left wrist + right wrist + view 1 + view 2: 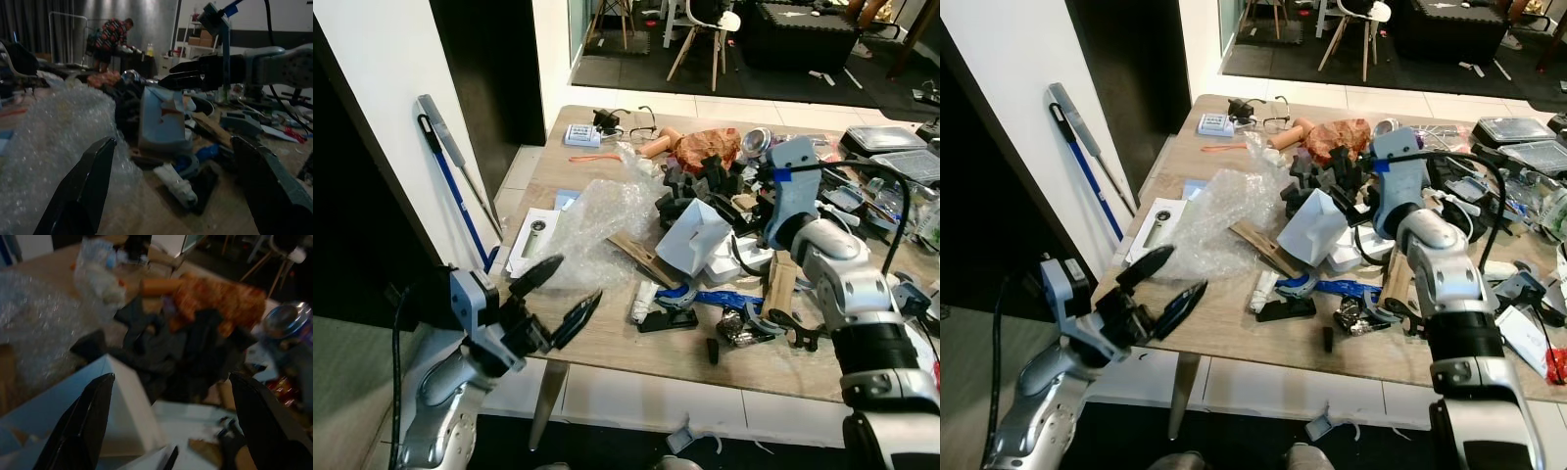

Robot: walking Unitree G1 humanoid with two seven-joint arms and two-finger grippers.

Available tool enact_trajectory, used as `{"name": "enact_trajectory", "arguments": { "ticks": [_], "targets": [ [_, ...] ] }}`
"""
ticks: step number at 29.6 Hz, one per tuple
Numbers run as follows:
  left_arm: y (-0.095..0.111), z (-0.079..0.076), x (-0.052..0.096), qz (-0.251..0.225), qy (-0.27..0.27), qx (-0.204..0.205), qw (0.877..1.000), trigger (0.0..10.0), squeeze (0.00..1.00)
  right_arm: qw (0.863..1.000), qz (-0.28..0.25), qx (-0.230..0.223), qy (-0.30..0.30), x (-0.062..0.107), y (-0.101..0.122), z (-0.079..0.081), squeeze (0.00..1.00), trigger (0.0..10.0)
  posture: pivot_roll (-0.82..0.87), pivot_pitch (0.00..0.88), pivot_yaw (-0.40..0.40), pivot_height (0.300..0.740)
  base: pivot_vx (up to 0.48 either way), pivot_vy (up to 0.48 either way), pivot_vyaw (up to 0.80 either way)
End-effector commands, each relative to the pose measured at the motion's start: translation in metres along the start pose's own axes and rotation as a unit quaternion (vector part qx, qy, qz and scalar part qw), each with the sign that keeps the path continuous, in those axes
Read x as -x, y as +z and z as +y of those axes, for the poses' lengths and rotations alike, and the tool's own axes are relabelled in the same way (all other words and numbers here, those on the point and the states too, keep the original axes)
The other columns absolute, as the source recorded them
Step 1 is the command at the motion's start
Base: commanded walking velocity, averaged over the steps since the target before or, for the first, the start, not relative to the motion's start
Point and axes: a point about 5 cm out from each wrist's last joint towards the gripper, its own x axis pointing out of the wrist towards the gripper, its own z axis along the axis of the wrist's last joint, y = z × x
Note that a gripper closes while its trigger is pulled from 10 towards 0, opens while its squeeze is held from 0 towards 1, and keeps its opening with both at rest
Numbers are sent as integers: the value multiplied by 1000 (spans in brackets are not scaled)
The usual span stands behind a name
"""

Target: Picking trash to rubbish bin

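My left pincer (555,294) hangs just off the near edge of the table (607,343), its two black fingers spread apart and holding nothing. At about one o'clock from it, close by, lies the crumpled bubble wrap (597,225), the nearest piece of trash, resting on the tabletop beside some white papers (533,240). My right pincer (166,431) hovers over the middle of the clutter, fingers also spread wide and empty, right above a white folded box (693,235); at twelve o'clock from the box sits a heap of black foam pieces (700,181). I judge this the reaching step: nothing is picked yet. Next I should push the left pincer forward into the bubble wrap and close on a fold. I can't place the bin from here.
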Motion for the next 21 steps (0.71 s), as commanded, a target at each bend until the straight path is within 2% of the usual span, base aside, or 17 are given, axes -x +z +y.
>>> {"name": "enact_trajectory", "arguments": {
  "ticks": [1, 4, 8, 14, 15, 17, 19, 21],
  "targets": [
    [-4, 1, 4, 10, -7, -4, 1000, 10000, 0, 999, 27, -16, 19, -3, -4, 4, 0, 10000, -9, 0, -16, 740, 0, 0, 0],
    [-5, 2, 6, 13, -15, -6, 1000, 10000, 0, 998, 45, -26, 40, -7, -7, 7, 0, 10000, -8, 0, -18, 740, 0, 0, 0],
    [-6, 2, 7, 25, -16, -15, 999, 10000, 0, 995, 64, -14, 78, -12, -6, 14, 0, 10000, 0, 0, -27, 740, 0, 0, 0],
    [-3, 1, 5, 22, -23, -17, 999, 10000, 0, 990, 94, -20, 100, -16, -5, 16, 0, 10000, 0, 0, -27, 740, 0, 0, 0],
    [-1, 0, 3, 20, -26, -18, 999, 10000, 0, 988, 120, -20, 100, -15, -10, 15, 0, 10000, 5, 0, -30, 740, 0, 0, 0],
    [-1, 0, 3, 20, -26, -18, 999, 10000, 0, 988, 120, -20, 100, -15, -10, 15, 0, 10000, 5, 0, -30, 740, 0, 0, 0],
    [4, -3, 0, 16, -33, -21, 999, 10000, 0, 979, 174, -18, 101, -9, -23, 13, 0, 10000, 5, 0, -30, 740, 0, 0, 0],
    [5, -4, -2, 15, -36, -22, 999, 10000, 0, 976, 191, -20, 102, -7, -27, 11, 0, 10000, 5, 0, -30, 740, 0, 0, 0]
  ]
}}
